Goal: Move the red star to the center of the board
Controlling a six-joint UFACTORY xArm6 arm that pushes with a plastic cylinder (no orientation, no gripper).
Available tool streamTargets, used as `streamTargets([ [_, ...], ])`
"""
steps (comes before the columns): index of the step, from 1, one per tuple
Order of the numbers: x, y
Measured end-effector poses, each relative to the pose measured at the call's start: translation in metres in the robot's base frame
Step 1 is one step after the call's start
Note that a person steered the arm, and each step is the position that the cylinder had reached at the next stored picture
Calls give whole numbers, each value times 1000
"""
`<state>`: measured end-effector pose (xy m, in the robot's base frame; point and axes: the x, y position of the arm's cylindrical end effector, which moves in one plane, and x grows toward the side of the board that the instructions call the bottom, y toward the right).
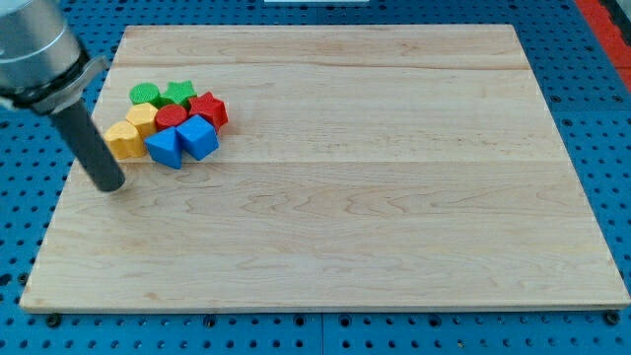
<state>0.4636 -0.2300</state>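
The red star [209,108] lies at the right end of a tight cluster of blocks near the board's upper left. The cluster also holds a red round block [171,116], a green round block [145,95], a green star [178,93], a blue cube [198,137], a blue triangular block [164,147] and two yellow blocks [141,118] [123,140]. My tip [111,185] rests on the wooden board [325,197], below and left of the cluster, just below the left yellow block. It touches no block.
The board lies on a blue pegboard table [30,197]. The arm's grey body [35,49] fills the view's upper left corner. A red strip [606,15] shows at the upper right corner.
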Motion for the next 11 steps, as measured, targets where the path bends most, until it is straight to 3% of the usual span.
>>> streamTargets([
  [1,-20,15],
  [2,-74,24],
  [4,-131,49],
  [5,-136,70],
  [8,-62,114],
  [9,-57,171],
  [10,-103,192],
  [11,-146,270],
])
